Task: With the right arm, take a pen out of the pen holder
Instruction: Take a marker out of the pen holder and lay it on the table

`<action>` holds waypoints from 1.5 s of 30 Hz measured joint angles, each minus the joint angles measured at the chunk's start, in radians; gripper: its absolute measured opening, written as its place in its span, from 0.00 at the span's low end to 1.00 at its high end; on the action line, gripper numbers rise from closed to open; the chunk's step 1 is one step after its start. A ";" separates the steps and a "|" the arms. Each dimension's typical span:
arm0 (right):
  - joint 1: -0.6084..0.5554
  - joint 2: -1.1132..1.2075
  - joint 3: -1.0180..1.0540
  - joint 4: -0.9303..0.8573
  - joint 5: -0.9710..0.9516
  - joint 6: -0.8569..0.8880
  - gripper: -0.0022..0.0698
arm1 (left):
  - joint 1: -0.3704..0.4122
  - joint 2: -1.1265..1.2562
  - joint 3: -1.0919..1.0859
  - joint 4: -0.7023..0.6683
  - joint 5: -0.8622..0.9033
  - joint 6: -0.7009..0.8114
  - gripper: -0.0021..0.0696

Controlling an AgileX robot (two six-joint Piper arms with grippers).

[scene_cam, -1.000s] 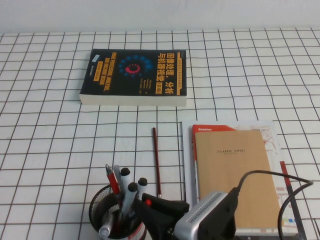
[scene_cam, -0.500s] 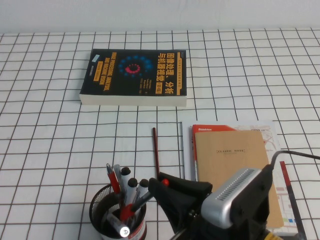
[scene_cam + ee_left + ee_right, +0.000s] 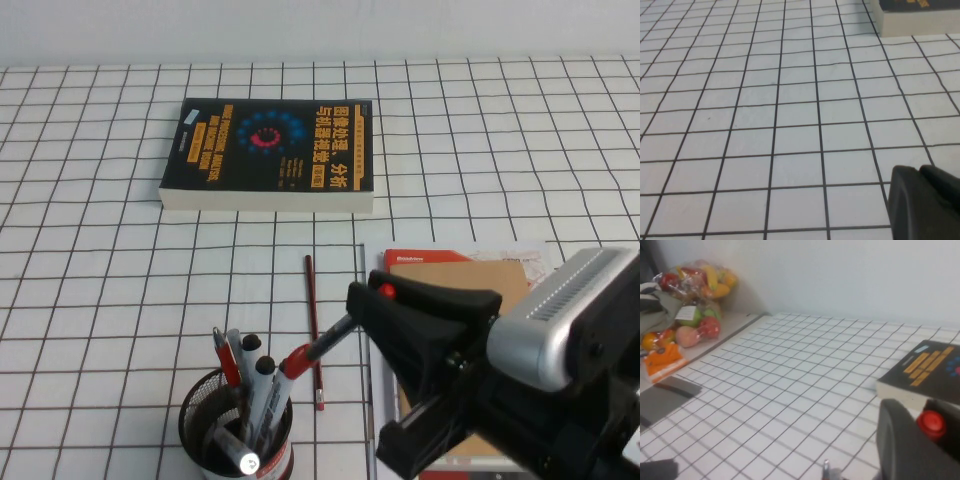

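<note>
Withdrawal step: right end effector clamped on red-capped pen, tip seemingly barely clear of pen holder below it; calls for lifting away. Left end effector over counter, state indiscernible.

The checked table carries a dark book, a pencil, a pen holder and stacked notebooks.

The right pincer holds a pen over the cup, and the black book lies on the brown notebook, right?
Not quite. The high view shows the black book lying on the table, well apart from the brown notebook. The right pincer does hold the pen over the cup. The left pincer hovers over the table.
</note>
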 joint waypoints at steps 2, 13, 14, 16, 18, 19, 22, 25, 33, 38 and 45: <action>0.000 -0.024 -0.030 0.096 0.003 -0.145 0.11 | 0.000 0.000 0.000 0.000 0.000 0.000 0.02; -0.188 -0.048 -0.137 0.222 0.157 -0.417 0.11 | 0.000 0.000 0.000 0.000 0.000 0.000 0.02; -0.222 -0.048 -0.138 0.211 0.184 -0.397 0.11 | 0.000 0.000 0.000 0.000 0.000 0.000 0.02; -0.313 -0.048 -0.146 0.170 0.271 -0.322 0.11 | 0.000 0.000 0.000 0.000 0.000 0.000 0.02; -0.410 -0.035 -0.174 0.096 0.401 -0.211 0.11 | 0.000 0.000 0.000 0.000 0.000 0.000 0.02; -0.460 -0.021 -0.198 0.046 0.486 -0.139 0.11 | 0.000 0.000 0.000 0.000 0.000 0.000 0.02; -0.589 0.041 -0.311 -0.166 0.781 0.127 0.11 | 0.000 0.000 0.000 0.000 0.000 0.000 0.02; -0.663 0.138 -0.430 -0.345 1.040 0.360 0.11 | 0.000 0.000 0.000 0.000 0.000 0.000 0.02; -0.686 0.406 -0.671 -0.426 1.366 0.540 0.11 | 0.000 0.000 0.000 0.000 0.000 0.000 0.02; -0.686 0.578 -0.786 -0.408 1.422 0.562 0.11 | 0.000 0.000 0.000 0.000 0.000 0.000 0.02; -0.688 0.803 -0.981 -0.389 1.583 0.562 0.11 | 0.000 0.000 0.000 0.000 0.000 0.000 0.02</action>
